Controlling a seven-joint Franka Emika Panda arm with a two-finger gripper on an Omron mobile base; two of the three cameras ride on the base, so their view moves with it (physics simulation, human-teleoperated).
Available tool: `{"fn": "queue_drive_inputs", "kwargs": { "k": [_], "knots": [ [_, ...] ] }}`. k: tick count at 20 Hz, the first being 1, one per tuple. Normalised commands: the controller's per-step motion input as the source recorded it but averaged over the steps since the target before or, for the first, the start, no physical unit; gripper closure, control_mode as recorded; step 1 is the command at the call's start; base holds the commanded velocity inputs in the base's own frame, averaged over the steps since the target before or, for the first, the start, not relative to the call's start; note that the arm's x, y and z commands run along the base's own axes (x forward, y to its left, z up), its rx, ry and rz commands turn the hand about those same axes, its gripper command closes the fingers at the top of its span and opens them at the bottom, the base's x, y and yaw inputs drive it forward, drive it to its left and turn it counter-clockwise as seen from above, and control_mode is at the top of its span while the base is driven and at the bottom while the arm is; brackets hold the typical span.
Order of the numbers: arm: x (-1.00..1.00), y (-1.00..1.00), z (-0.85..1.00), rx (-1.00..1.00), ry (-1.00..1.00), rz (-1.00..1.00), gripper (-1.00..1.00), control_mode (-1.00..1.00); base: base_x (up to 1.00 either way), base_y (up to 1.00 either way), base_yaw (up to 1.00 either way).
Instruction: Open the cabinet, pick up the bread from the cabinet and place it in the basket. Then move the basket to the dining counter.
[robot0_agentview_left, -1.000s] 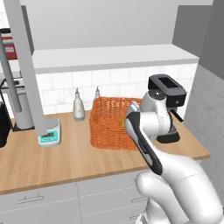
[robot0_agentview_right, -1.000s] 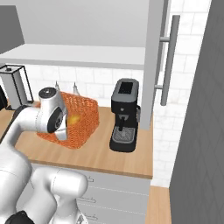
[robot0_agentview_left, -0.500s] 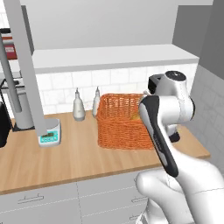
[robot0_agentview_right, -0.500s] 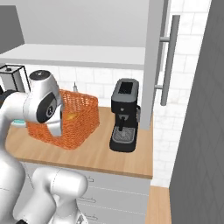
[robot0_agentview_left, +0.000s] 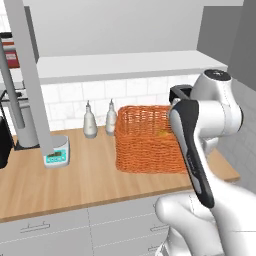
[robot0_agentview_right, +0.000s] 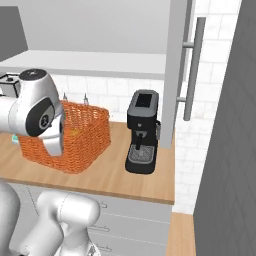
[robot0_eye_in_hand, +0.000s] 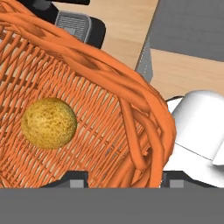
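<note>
Golden bread (robot0_eye_in_hand: 49, 123) inside basket (robot0_eye_in_hand: 131, 105)

The robot's arm (robot0_agentview_left: 200, 125) has swung up and to the right in the left base view (it was low in the middle before). The basket (robot0_agentview_left: 145, 137) has shifted right on the worktop (robot0_agentview_left: 75, 175). More of its front shows now.

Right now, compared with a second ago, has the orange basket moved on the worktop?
Yes. In the left base view the basket has shifted right: its left edge overlapped the bottle by the wall before and now stands clear of it.
</note>
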Motion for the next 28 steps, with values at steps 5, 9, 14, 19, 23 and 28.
{"fn": "queue_drive_inputs", "kwargs": {
  "k": [5, 9, 14, 19, 23, 28],
  "knots": [
    [-0.19, 0.0, 0.0, 0.0, -0.03, 0.0, 1.0, 1.0, -0.78, 0.0, 0.0],
    [0.0, 0.0, 0.0, 0.0, 0.0, 0.0, 1.0, 1.0, -1.0, -0.01, 0.15],
    [0.0, 0.0, 0.0, 0.0, 0.0, 0.0, 1.0, 1.0, -0.38, 0.36, 0.64],
    [0.0, 0.0, 0.0, 0.0, 0.0, 0.0, 1.0, 1.0, 0.0, 0.03, 1.0],
    [0.0, 0.0, 0.0, 0.0, 0.0, 0.0, 1.0, 1.0, 0.0, 0.0, 1.0],
    [0.0, 0.0, 0.0, 0.0, 0.0, 0.0, 1.0, 1.0, 0.0, 0.0, 1.0]
  ]
}}
